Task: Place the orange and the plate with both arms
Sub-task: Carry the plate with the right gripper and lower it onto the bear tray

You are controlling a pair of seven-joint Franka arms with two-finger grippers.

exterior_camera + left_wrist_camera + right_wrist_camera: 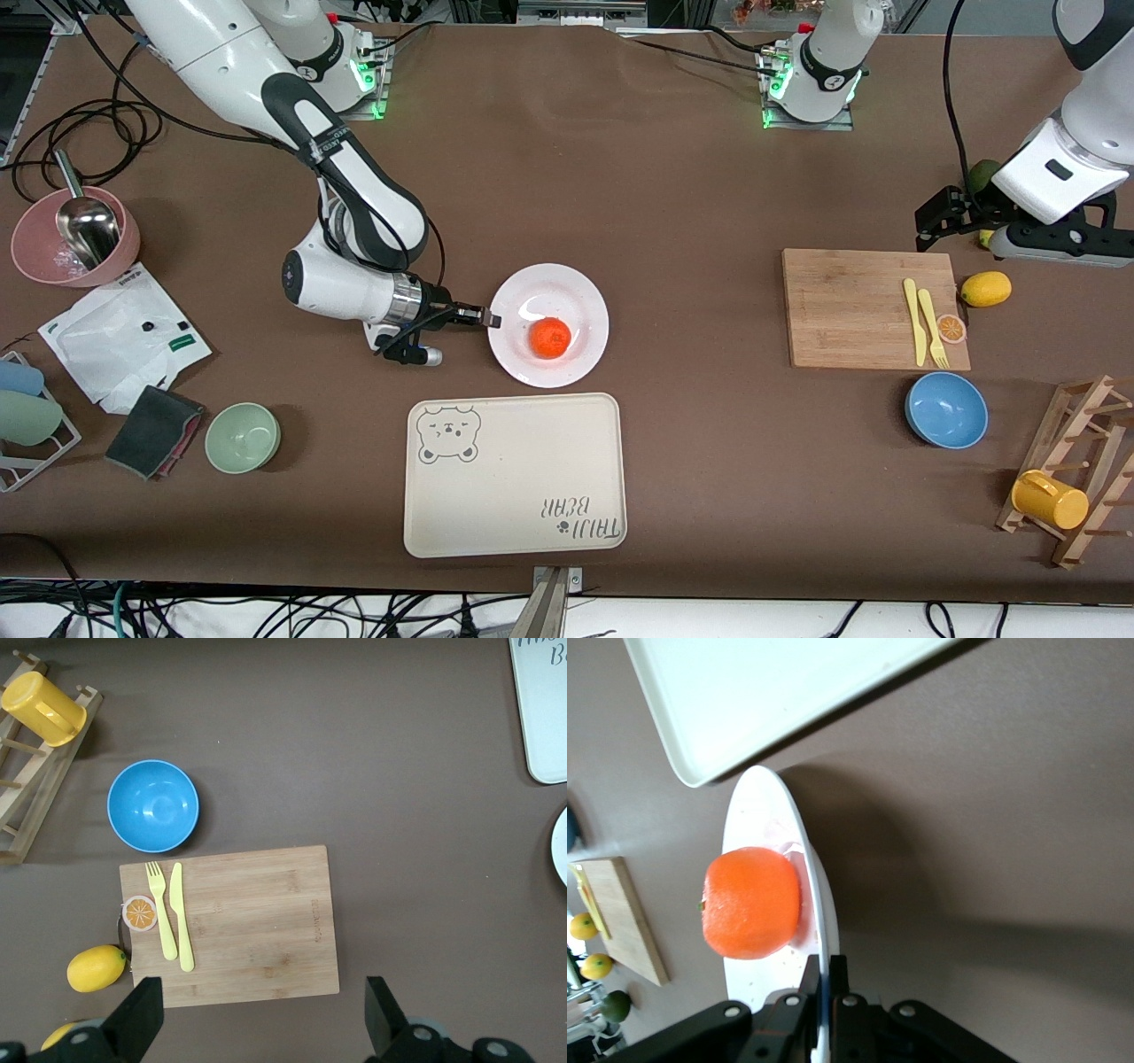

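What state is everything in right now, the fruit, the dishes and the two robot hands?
orange: resting on the plate
plate: rim pinched by the right gripper
right gripper: fingers shut on the plate's rim
left gripper: fingers open, empty, over the cutting board
tray: bare
blue bowl: upright, empty
yellow cup: tipped on the rack

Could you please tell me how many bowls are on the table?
3: a pink bowl holding a metal scoop and a pale green bowl toward the right arm's end, and a blue bowl beside the wooden cutting board.
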